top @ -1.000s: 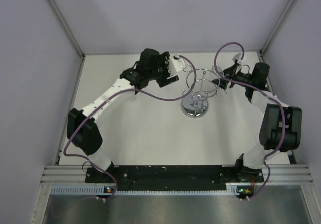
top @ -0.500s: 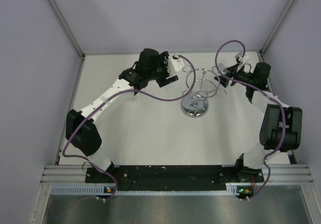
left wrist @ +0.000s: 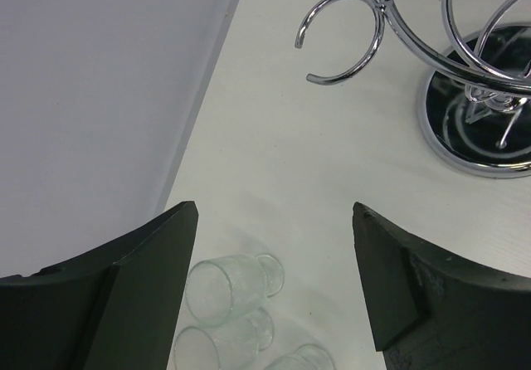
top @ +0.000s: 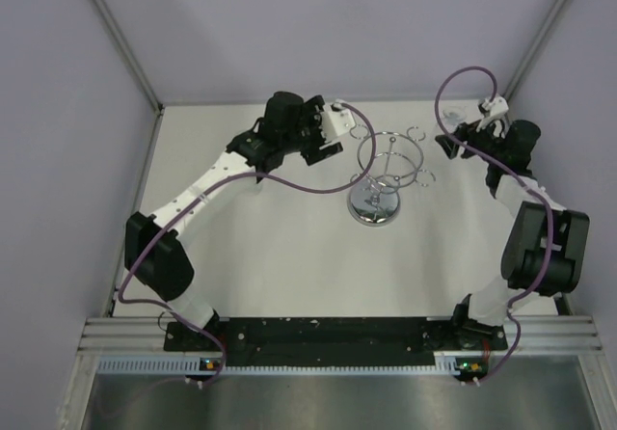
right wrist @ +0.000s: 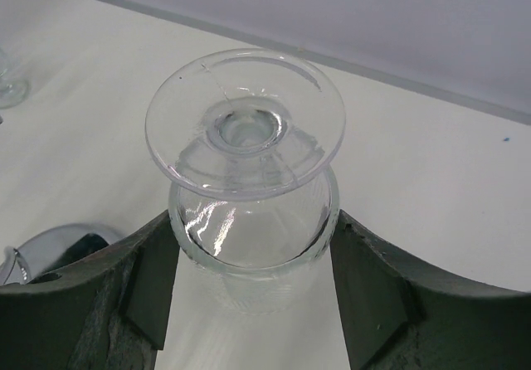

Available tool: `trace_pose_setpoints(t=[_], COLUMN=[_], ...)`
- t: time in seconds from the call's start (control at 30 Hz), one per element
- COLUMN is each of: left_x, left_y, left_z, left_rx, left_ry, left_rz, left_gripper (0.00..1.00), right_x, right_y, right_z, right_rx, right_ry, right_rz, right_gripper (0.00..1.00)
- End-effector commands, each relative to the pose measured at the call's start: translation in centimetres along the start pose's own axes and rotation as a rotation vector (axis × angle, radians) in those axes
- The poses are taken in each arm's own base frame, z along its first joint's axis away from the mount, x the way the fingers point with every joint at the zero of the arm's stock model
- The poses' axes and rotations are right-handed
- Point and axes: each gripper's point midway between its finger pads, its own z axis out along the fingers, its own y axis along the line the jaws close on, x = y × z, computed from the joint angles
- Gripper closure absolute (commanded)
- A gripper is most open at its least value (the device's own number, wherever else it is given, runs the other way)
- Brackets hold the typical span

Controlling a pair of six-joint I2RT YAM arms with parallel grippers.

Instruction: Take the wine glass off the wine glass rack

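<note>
The wine glass (right wrist: 246,125) is held foot-up, its clear bowl pinched between the dark fingers of my right gripper (right wrist: 253,221), which is shut on it. In the top view the right gripper (top: 453,144) is to the right of the wine glass rack (top: 382,172) and apart from it. The rack's chrome disc base (left wrist: 479,113) and one empty ring (left wrist: 344,36) show in the left wrist view. My left gripper (left wrist: 274,212) is open with nothing between its fingers, hanging over three clear glasses (left wrist: 231,287) that lie on their sides on the white table.
The rack's base (right wrist: 56,241) shows at the lower left of the right wrist view. A bit of another glass (right wrist: 8,88) sits at that view's left edge. Lilac walls close the table at the back and both sides. The left gripper (top: 320,152) is just left of the rack.
My right gripper has drawn back to the right with the wine glass, away from the rack's ring. The left arm has not moved.
</note>
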Motion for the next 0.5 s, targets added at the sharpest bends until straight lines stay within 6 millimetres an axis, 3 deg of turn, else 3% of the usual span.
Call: trace_pose_setpoints(t=[0.0, 0.13, 0.2, 0.4, 0.47], left_x=[-5.0, -6.4, -7.3, -8.6, -9.9], left_y=[2.7, 3.1, 3.4, 4.6, 5.5], left_z=[-2.5, -3.6, -4.5, -7.1, -8.9], left_rx=[-0.075, -0.092, -0.099, -0.213, -0.304], left_ry=[-0.152, -0.203, -0.238, -0.358, -0.46], left_rz=[0.015, -0.009, -0.02, 0.037, 0.097], left_gripper=[0.19, 0.2, 0.2, 0.19, 0.2], right_x=[-9.7, -13.1, -14.7, -20.0, -21.9], right_y=[-1.6, -2.7, -2.1, 1.9, 3.9], right_z=[-1.5, -2.7, -3.1, -2.9, -3.1], right_rx=[0.122, 0.239, 0.239, 0.239, 0.207], right_ry=[-0.182, -0.244, -0.26, -0.273, -0.289], right_rz=[-0.148, -0.094, -0.052, 0.011, 0.039], right_gripper=[1.0, 1.0, 1.0, 1.0, 1.0])
